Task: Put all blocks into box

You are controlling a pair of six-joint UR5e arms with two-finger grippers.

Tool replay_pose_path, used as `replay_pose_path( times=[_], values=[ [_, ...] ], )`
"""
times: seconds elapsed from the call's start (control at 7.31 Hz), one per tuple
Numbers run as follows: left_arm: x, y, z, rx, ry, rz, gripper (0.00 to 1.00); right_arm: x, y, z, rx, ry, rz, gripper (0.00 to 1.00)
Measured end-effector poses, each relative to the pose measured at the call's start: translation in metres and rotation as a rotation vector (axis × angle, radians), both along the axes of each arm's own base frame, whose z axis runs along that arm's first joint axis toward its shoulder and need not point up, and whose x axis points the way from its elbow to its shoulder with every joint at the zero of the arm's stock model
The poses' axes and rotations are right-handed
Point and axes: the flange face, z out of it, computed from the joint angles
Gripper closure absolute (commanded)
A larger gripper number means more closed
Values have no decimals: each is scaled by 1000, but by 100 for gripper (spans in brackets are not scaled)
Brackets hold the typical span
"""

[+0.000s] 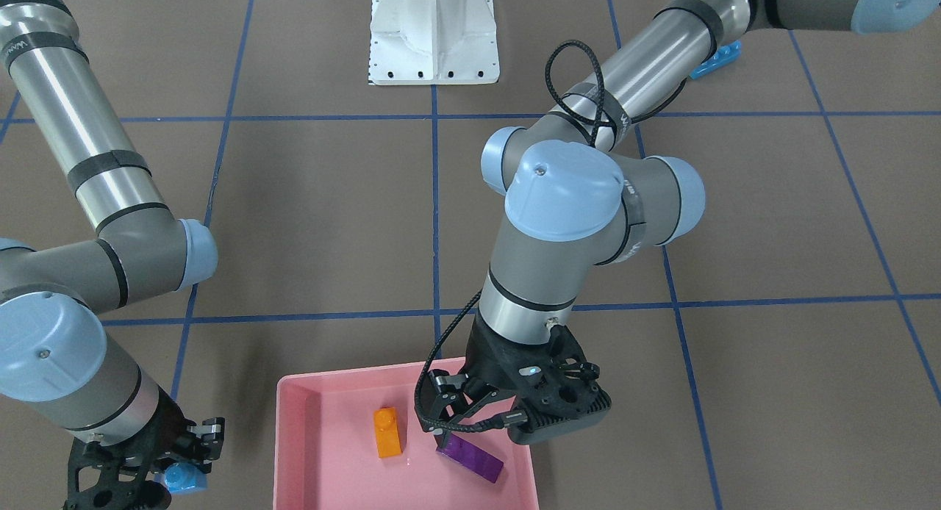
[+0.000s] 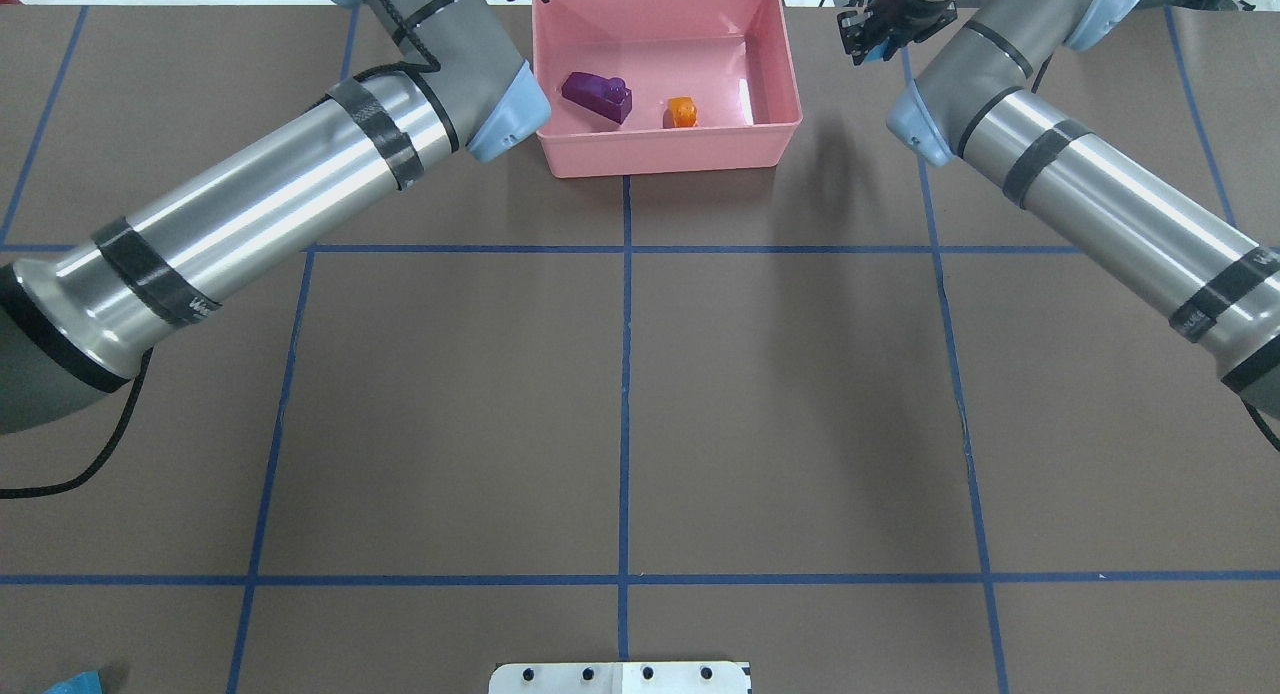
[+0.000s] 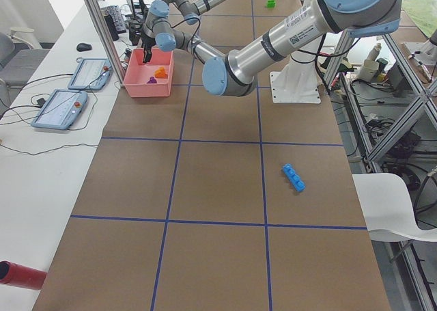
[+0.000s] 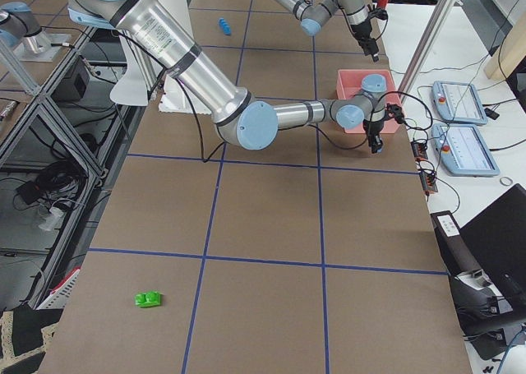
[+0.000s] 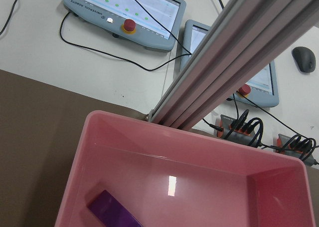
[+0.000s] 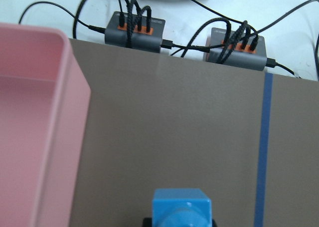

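Note:
The pink box [image 1: 294,436] stands at the table's far edge; it also shows in the overhead view [image 2: 660,159]. An orange brick [image 1: 387,432] and a purple brick [image 1: 470,457] lie inside it. My left gripper [image 1: 441,403] hangs open and empty high over the box. My right gripper [image 1: 192,462] is beside the box, outside it, shut on the small blue brick [image 6: 181,207]. The long blue brick [image 3: 293,178] and the green brick [image 4: 149,298] lie on the table, far from the box.
The white robot pedestal [image 1: 434,32] stands at the near middle edge. Teach pendants [image 3: 85,72] and cable hubs [image 6: 134,30] lie on the white bench beyond the table. An aluminium post [image 5: 239,52] rises just behind the box.

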Motion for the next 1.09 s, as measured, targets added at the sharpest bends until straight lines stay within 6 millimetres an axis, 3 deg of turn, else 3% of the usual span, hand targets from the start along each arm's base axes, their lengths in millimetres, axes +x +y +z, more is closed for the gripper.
replay_pose_path(
  times=[0.14, 0.27, 0.55, 0.82, 0.96, 1.09],
  values=[
    [-34, 8, -5, -24, -38, 77, 0, -6, -4, -35, -20, -45, 31, 100],
    [-64, 31, 9, -20, -90, 142, 0, -16, -3, -65, -35, -81, 54, 100],
    [-130, 120, 89, 52, -202, 275, 0, -49, 5, -105, -28, -106, 74, 100],
    [-192, 215, 180, 98, -277, 370, 0, -83, 18, -122, 5, -86, 86, 100],
    [-217, 256, 218, 108, -312, 417, 0, -99, 23, -129, 10, -78, 110, 54],
    [-237, 293, 248, 128, -348, 478, 0, -114, 28, -135, 6, -78, 145, 1]
  ],
)
